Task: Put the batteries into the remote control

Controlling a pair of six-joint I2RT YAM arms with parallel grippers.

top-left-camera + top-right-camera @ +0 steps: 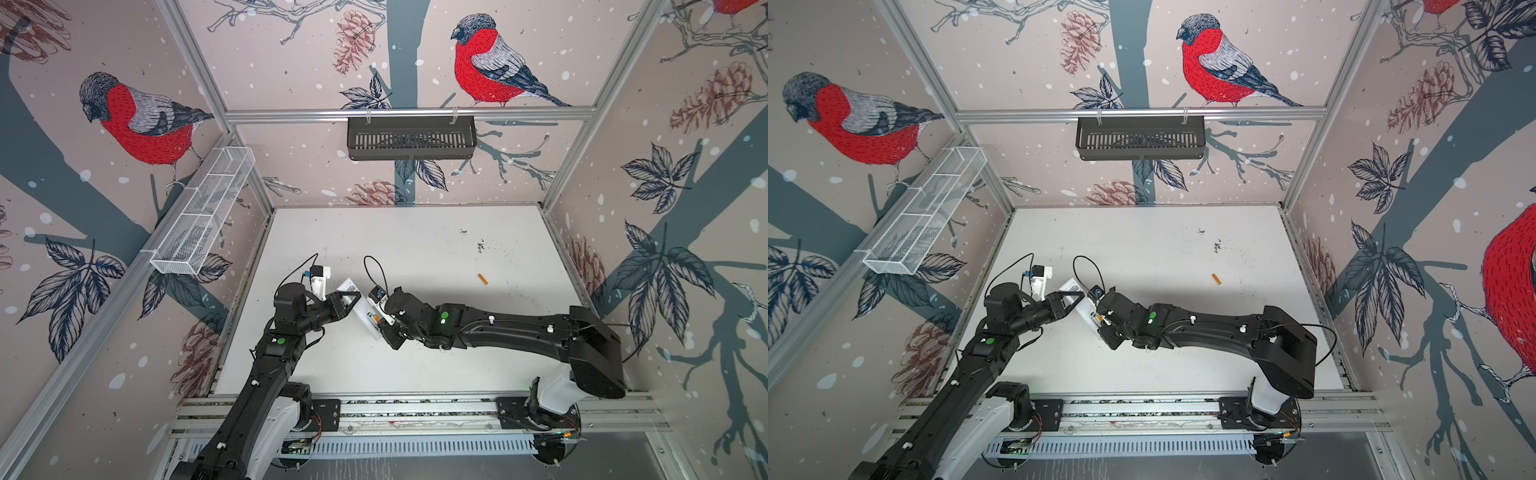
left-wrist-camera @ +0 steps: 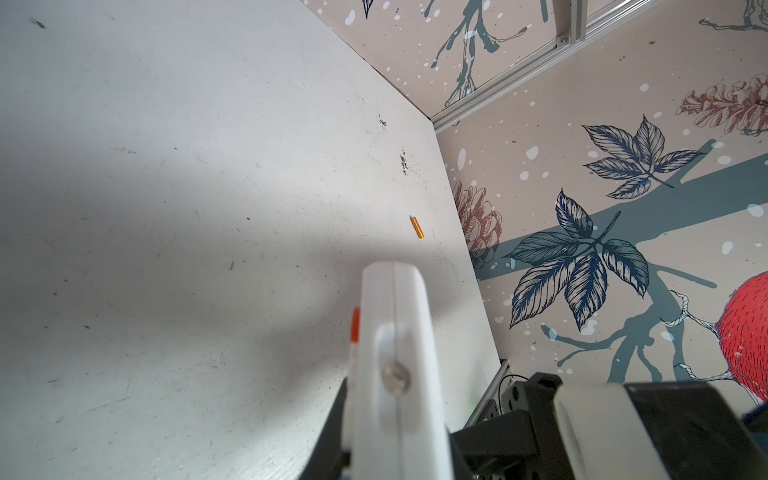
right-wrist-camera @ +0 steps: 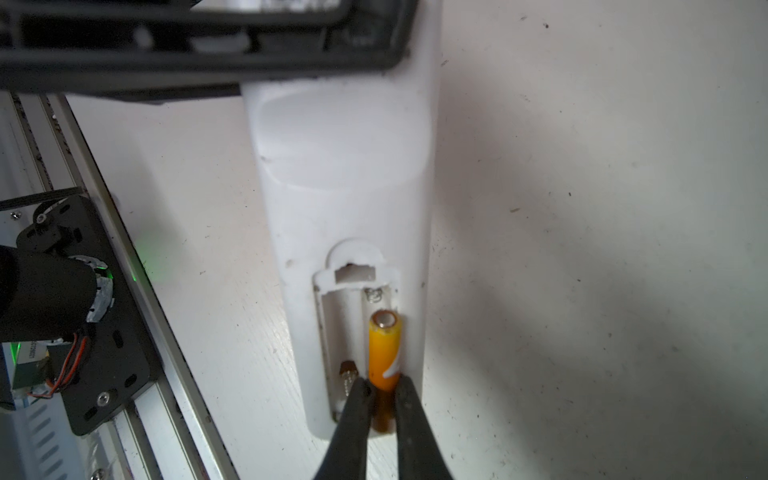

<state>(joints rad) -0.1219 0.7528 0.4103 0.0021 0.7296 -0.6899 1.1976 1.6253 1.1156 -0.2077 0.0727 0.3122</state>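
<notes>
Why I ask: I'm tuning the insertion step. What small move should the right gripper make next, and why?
Probably ease the battery forward and down toward the spring: the right gripper pinches its rear end, its front end looks tilted up over the open bay in the remote, short of the spring, unseated.

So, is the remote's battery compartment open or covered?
Open: no cover on the battery compartment; one slot is bare, the right gripper pinches a battery at the other.
</notes>
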